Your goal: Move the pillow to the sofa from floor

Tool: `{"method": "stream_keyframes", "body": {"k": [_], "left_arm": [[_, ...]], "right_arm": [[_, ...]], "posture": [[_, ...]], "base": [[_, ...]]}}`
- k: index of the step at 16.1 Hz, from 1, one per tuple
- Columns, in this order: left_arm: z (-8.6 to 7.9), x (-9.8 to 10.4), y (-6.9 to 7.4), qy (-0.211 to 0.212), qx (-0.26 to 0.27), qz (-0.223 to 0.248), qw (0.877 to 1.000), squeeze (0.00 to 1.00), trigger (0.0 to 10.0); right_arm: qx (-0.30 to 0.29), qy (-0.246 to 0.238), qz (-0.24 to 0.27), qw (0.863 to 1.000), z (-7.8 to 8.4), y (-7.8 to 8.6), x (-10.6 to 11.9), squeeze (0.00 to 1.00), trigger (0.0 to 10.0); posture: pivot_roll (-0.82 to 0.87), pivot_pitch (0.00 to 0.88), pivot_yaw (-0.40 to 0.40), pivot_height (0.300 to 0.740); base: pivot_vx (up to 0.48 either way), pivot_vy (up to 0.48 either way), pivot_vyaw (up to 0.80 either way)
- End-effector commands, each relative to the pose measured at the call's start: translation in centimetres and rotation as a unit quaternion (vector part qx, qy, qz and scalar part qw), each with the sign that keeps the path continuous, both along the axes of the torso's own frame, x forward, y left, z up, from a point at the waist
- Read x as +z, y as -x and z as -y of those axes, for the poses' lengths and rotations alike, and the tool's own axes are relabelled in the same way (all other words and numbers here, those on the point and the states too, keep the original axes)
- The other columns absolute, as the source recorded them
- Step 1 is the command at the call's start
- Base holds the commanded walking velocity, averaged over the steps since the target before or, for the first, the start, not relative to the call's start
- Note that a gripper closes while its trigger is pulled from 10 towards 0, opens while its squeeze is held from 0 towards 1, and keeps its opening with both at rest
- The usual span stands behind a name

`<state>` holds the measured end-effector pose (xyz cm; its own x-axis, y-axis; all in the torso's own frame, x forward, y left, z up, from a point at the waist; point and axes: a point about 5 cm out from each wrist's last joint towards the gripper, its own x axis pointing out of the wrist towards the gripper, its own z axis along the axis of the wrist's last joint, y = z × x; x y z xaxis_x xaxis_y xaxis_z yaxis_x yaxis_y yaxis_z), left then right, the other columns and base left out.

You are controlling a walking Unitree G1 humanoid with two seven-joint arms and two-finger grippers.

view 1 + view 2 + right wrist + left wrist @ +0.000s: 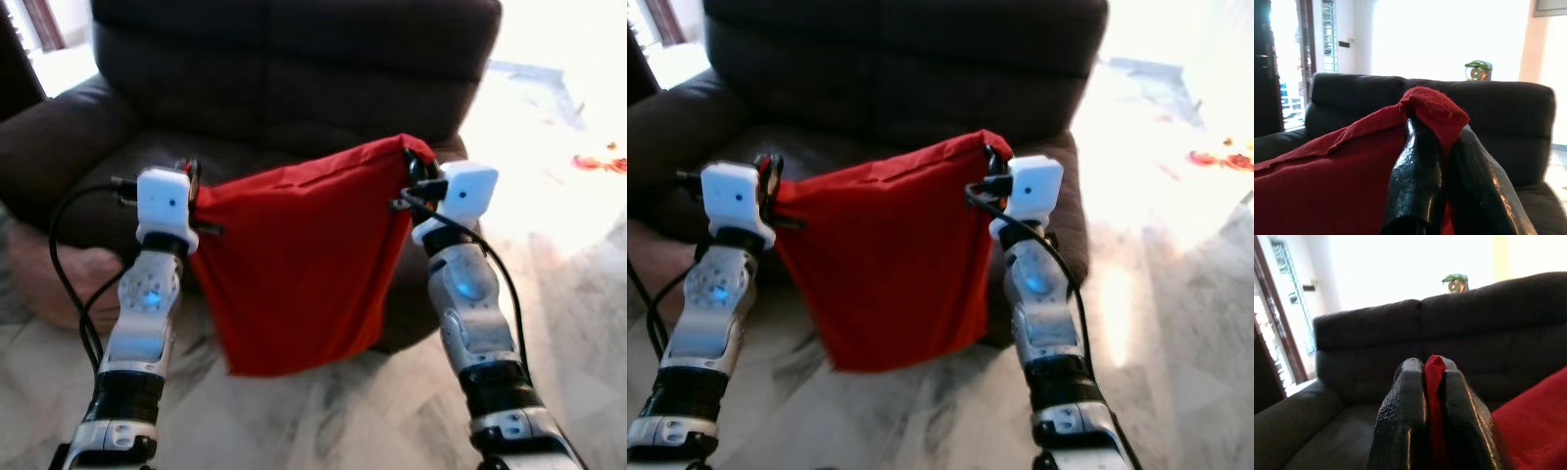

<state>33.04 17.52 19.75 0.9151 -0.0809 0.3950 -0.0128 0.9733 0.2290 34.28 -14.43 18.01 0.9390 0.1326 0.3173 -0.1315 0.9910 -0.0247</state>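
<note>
A: Pillow (299, 269), the flat red fabric one, is hanging in the air between the two arms, in front of the dark brown leather sofa (294, 69). Its upper edge is above the seat cushion and its lower edge is dangling clear of the pale marbled floor (323, 421).

B: How are the grippers holding it?

A: The left gripper (1434, 382) is pinching the pillow's upper left corner, with a sliver of red cloth squeezed between its two black fingers (1400, 421). The right gripper (1442, 142) is clamping the upper right corner, where the fabric is bunching over the fingertips. That right corner is sitting a little higher than the left.

B: So what is worrying you?

A: Both holds are catching only thin corner fabric, so I am judging the grip as slight. If the arms are pulling apart while reaching forward, a corner could be slipping out, and the pillow would be swinging down from one side or dropping back to the floor.

B: Anything else?

A: The hanging lower part is looking lower than the seat front. Pushing forward without lifting could be snagging it on the sofa's near edge and dragging it out of the fingers.
</note>
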Motion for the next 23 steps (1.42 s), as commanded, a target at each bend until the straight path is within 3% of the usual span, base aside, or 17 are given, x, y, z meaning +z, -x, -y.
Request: {"method": "stream_keyframes", "body": {"k": [1, 8, 10, 14, 19, 23], "left_arm": [[0.9, 2.2, 0.0, -0.007, -0.018, 0.046, 0.999, 0.00, 10.0], [0.7, 2.7, -0.1, -0.005, -0.015, 0.051, 0.999, 0.00, 10.0], [1.1, 1.9, -0.2, 0.002, -0.032, 0.025, 0.999, 0.00, 10.0], [2.4, 0.3, 0.1, 0.017, -0.067, -0.004, 0.998, 0.00, 10.0], [2.0, 0.5, -0.2, 0.019, -0.067, -0.007, 0.998, 0.00, 10.0], [2.1, 0.5, -0.2, 0.021, -0.070, -0.009, 0.997, 0.00, 10.0]], "right_arm": [[-0.013, -0.008, 0.046, 0.999, 0.7, 0.0, 2.3, 0.00, 10.0], [-0.011, -0.011, 0.041, 0.999, 0.6, 0.0, 2.2, 0.00, 10.0], [-0.016, -0.014, 0.034, 0.999, 0.8, -0.1, 1.9, 0.00, 10.0], [-0.025, -0.018, 0.023, 0.999, 1.1, 0.0, 1.4, 0.00, 10.0], [-0.031, -0.027, 0.013, 0.999, 1.3, 0.0, 1.0, 0.00, 10.0], [-0.026, -0.032, 0.013, 0.999, 1.1, 0.0, 1.0, 0.00, 10.0]], "posture": [[0.09, 0.000, -0.073, 0.740], [0.09, 0.000, -0.072, 0.740], [0.09, 0.000, -0.072, 0.740], [0.09, 0.000, -0.068, 0.740], [0.09, 0.000, -0.060, 0.740], [0.09, 0.000, -0.058, 0.740]], "base": [[0.292, 0.000, 0.00], [0.294, 0.000, 0.00], [0.262, 0.000, 0.00], [0.000, 0.000, 0.00], [0.000, 0.048, 0.00], [0.000, 0.248, -0.60]]}}
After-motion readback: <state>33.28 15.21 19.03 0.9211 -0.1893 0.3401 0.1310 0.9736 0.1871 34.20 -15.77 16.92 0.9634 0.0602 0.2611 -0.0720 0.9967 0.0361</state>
